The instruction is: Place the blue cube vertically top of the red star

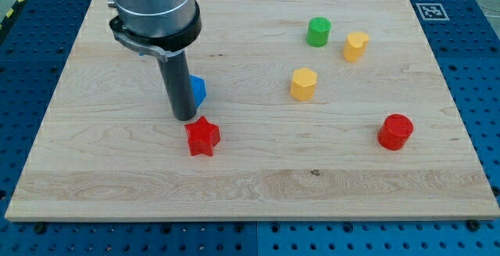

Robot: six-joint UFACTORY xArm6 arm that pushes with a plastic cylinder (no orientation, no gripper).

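The red star (203,137) lies on the wooden board (258,186), left of the middle. The blue cube (198,90) sits just above it toward the view's top, mostly hidden behind my rod; only its right edge shows. My tip (184,118) rests on the board at the cube's left side, just above and left of the red star, close to both.
A green cylinder (319,32) and a yellow block (355,46) stand at the view's upper right. A yellow hexagonal block (304,83) is near the middle. A red cylinder (395,132) is at the right. The arm's grey body (152,6) overhangs the upper left.
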